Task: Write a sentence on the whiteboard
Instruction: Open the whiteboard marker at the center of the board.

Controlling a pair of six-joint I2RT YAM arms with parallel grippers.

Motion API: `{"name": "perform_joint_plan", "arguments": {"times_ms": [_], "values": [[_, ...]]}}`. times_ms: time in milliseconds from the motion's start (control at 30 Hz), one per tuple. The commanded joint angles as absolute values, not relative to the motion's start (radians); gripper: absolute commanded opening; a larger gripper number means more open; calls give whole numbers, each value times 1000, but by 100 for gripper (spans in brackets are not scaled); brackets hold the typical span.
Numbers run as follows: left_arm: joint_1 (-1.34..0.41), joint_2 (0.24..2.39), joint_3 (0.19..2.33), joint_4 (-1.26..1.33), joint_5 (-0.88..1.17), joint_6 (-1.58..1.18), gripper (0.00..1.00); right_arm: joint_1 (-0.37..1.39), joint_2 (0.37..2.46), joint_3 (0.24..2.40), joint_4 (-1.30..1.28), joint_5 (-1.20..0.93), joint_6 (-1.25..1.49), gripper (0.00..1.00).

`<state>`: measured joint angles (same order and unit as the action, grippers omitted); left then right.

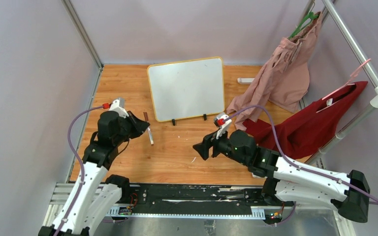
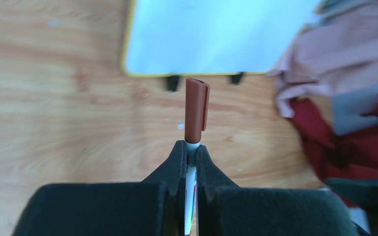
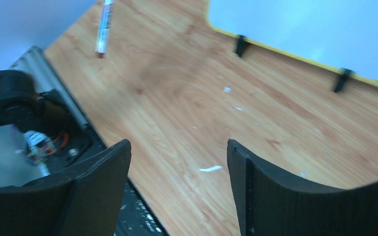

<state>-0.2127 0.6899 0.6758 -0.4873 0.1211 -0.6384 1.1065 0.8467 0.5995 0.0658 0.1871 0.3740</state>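
Board [image 1: 187, 88] is found at the back middle of the table [image 1: 177, 157], propped on two black feet [image 1: 173, 122], with its face tilted up toward the top camera. A thin yellow frame is noted around it. The face is recorded as plain white in all three views.

Left gripper [image 1: 144, 127] is located left of the board, near its lower left corner and apart from it. In the left wrist view the jaws are seen pressed together on the white barrel of a marker [image 2: 191, 179]. The red-brown cap [image 2: 197, 110] is fitted and projects past the fingertips, toward the board's lower edge. The marker's rear end is clear of the table.

Right gripper [image 1: 203, 146] is held over the table in front of the board's lower right corner, pointed left. In the right wrist view its jaws are seen wide apart, with only wood grain showing between them. The marker is picked up at the top left of that view, well apart from the right gripper.

A pink garment [image 1: 280, 78] is draped at the back right, its lower edge just beside the board's right side. A red garment [image 1: 310, 125] is spread on the near side of it. Small white streaks are noted on the wood.
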Motion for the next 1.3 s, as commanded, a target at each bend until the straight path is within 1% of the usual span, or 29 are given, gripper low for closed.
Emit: {"name": "perform_joint_plan", "arguments": {"times_ms": [0,67,167,300,567,733,933,1267], "values": [[-216,607,658,-266,414,-664,0,1097,936,716,236,-97,346,74],[-223,594,661,-209,465,-666,0,1097,992,765,257,-130,372,74],[-232,571,643,-78,532,-725,0,1098,1048,771,390,-145,397,75],[-250,552,620,71,555,-796,0,1098,1116,791,525,-154,425,77],[-292,541,637,143,563,-831,0,1098,1246,874,629,-189,504,77],[-302,535,654,154,567,-834,0,1098,1262,895,647,-185,508,77],[-329,516,617,266,532,-894,0,1098,1242,890,641,-168,493,77],[-354,509,645,269,535,-899,0,1097,1211,899,628,-191,492,76]]}}
